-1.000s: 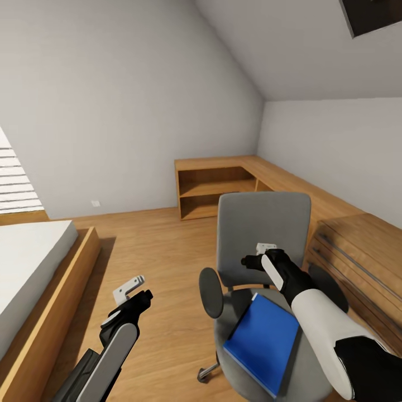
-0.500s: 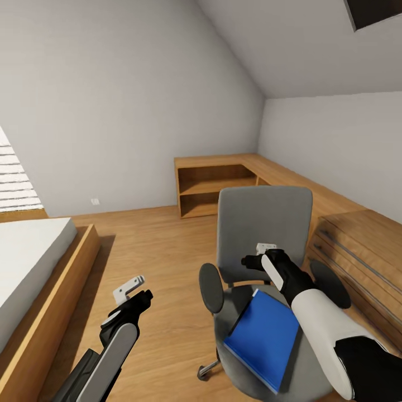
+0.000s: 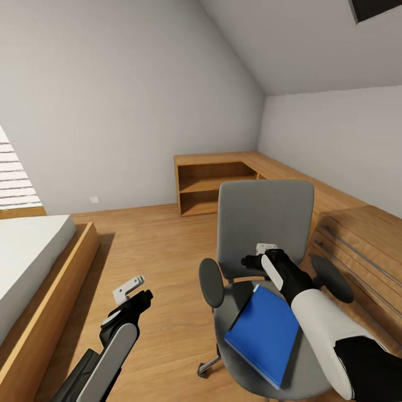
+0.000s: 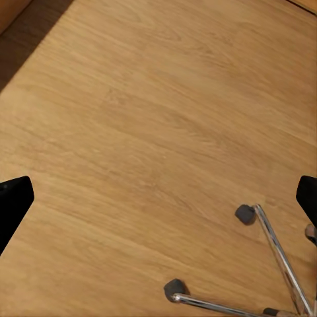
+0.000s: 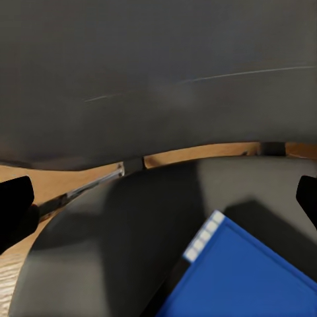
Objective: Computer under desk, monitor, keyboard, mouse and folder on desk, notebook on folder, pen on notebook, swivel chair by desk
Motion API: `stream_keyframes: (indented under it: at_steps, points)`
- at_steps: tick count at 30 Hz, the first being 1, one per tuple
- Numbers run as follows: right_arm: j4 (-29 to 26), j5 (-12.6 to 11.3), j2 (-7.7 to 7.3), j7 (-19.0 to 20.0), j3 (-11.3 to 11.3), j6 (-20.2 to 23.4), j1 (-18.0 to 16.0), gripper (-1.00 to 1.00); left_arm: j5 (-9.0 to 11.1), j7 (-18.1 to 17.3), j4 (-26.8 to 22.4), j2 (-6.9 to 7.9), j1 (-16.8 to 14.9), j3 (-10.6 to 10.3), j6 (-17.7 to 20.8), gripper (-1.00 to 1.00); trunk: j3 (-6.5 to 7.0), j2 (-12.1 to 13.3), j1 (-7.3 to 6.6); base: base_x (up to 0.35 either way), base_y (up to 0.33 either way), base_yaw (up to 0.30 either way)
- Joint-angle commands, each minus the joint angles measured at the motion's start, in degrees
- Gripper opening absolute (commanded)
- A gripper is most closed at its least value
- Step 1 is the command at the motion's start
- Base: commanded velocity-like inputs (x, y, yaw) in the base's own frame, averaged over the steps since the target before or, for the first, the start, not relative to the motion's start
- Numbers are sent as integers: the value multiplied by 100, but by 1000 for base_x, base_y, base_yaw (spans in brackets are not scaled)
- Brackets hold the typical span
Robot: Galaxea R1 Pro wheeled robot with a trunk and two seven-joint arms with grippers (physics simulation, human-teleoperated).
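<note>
Two risks: the grey swivel chair [image 3: 262,223] may roll or spin on its castors if nudged, and the flat blue folder [image 3: 262,335], lying on its seat, could slide off. Right gripper [image 3: 262,251] hangs over the seat, jaws wide, empty. Left gripper [image 3: 129,287] hovers above floor, wide, empty.

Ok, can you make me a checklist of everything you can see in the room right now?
Surface: wooden floor, bare around the chair.
Job's things: blue folder lying flat on the seat of the grey swivel chair.
Clutter: nothing seen.
Grippers: left gripper open, empty, above the floor beside the chair; right gripper open, empty, over the seat, in front of the backrest, just beyond the folder's far edge.
Cables: nothing seen.
Surroundings: bed to the left, wooden corner shelf by the far wall, wooden drawer unit on the right, sloped ceiling.
</note>
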Motion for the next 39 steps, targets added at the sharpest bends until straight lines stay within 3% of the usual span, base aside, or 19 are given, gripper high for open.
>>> stream_keyframes:
  at_steps: [1, 30, 39]
  points:
    - [-9, -59, -8, -49, 43, 20, -4, 100, 17, 38, -8, 5, -6, -9, 38, 100, -24, -44, 22, 0, 0, 0]
    - [73, -22, -29, -49, 37, -27, -4, 100, 17, 38, -8, 5, -6, -9, 38, 100, -545, -1208, 659, 0, 0, 0]
    - [318, 17, -33, -49, 54, -277, -4, 100, 17, 38, -6, 5, -6, -9, 38, 100, -688, -1528, 835, 0, 0, 0]
